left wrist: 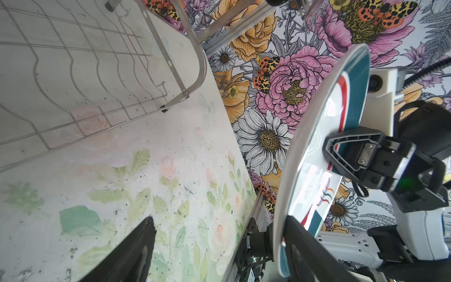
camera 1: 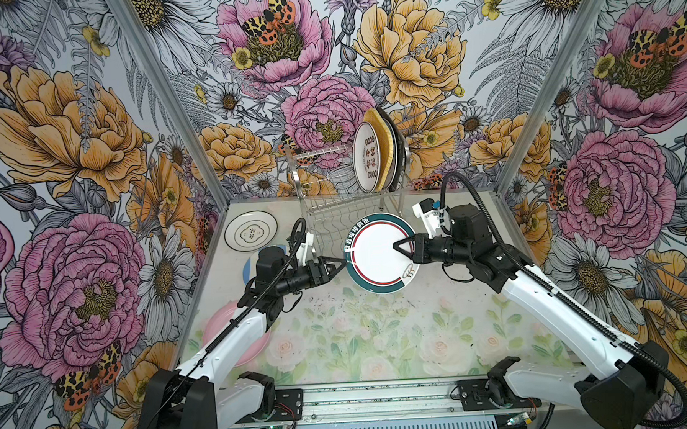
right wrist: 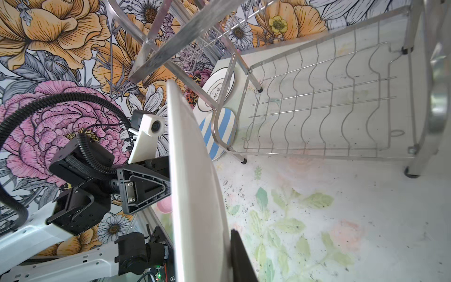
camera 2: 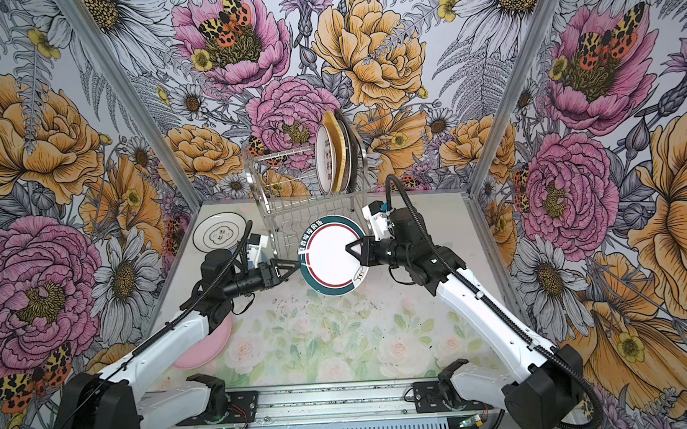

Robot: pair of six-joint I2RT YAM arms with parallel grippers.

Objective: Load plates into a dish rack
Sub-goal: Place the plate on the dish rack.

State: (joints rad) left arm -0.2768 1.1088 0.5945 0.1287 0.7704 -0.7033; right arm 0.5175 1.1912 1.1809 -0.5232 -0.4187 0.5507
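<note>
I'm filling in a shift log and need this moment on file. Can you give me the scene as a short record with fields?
right hand: shut on the teal-rimmed plate, held tilted in front of the rack
left hand: open, at that plate's opposite rim
dish rack: upper tier holds upright plates at one end, among them a white patterned plate and a yellow plate
table: white ringed plate, blue-striped plate, pink plate

Bold floral walls (camera 1: 72,155) enclose a speckled, pale rose-print tabletop (camera 1: 379,333).
</note>
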